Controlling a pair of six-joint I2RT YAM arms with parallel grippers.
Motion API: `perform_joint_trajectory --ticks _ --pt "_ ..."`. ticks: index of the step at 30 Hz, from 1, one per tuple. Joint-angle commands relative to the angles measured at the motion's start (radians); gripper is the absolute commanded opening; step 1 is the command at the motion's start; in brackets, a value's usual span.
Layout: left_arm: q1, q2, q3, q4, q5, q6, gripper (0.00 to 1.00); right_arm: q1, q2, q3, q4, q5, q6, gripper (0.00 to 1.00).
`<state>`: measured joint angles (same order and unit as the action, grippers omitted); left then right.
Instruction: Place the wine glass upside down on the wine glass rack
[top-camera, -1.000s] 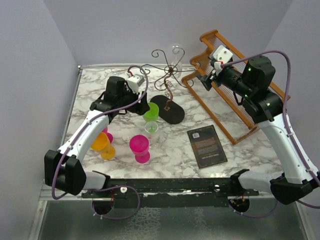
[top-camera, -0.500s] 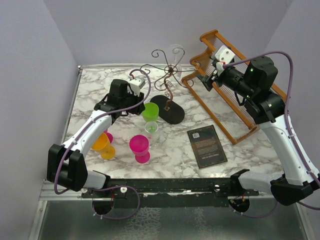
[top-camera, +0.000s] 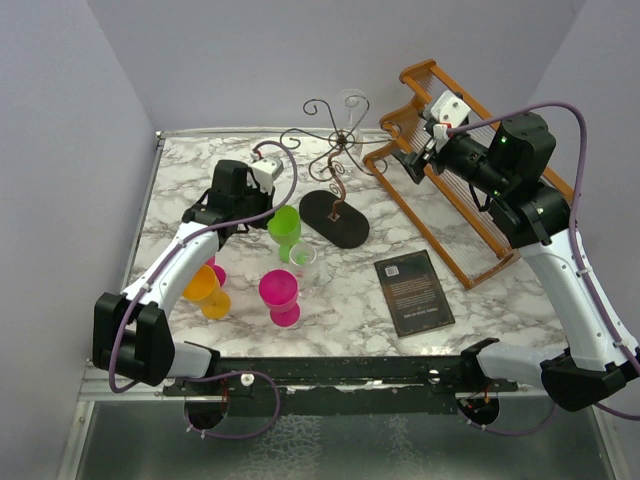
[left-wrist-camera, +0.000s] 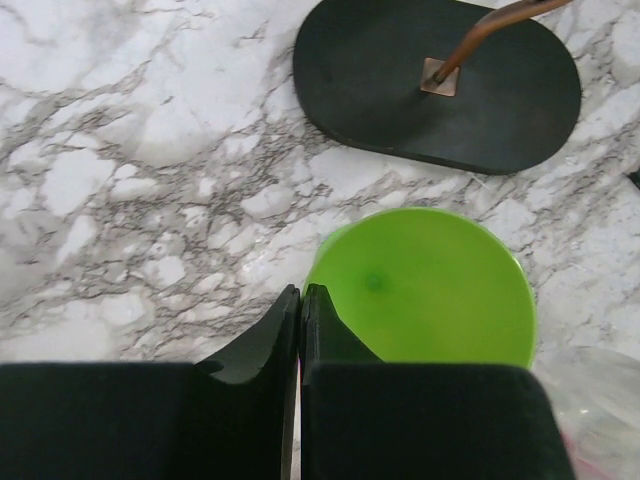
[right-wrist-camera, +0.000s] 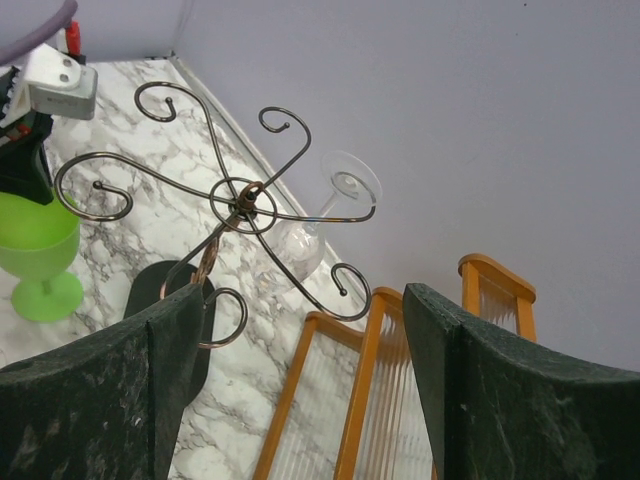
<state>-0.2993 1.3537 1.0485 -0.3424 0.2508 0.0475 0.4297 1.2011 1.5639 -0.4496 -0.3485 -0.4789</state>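
Green wine glass (top-camera: 284, 226) stands upright, mouth up, on the marble table (top-camera: 340, 322), just left of the wire rack (top-camera: 338, 150) and its black base (left-wrist-camera: 400, 70). Left gripper (left-wrist-camera: 302, 292), the nearer one, is closed tight at the glass's near rim, apparently pinching it. Long axis is vertical, so it needs flipping. The rack's arms sit up and to the right. Right gripper (right-wrist-camera: 303, 290) gapes wide, empty, facing the rack top.

Print on the dark booklet (top-camera: 413, 291) is unreadably small.
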Motion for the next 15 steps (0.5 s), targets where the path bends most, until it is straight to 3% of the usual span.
perform_joint_trajectory --ticks 1,8,15 --pt "0.049 -0.071 0.022 -0.012 -0.074 0.063 0.0 -0.009 -0.011 -0.005 0.013 0.063 0.016 0.81" --pt "0.122 -0.134 0.093 0.04 -0.256 0.175 0.0 -0.031 -0.012 -0.013 0.038 0.224 -0.02 0.87" --pt "0.126 -0.189 0.177 0.153 -0.472 0.265 0.0 -0.057 -0.028 -0.014 0.042 0.333 -0.079 0.91"
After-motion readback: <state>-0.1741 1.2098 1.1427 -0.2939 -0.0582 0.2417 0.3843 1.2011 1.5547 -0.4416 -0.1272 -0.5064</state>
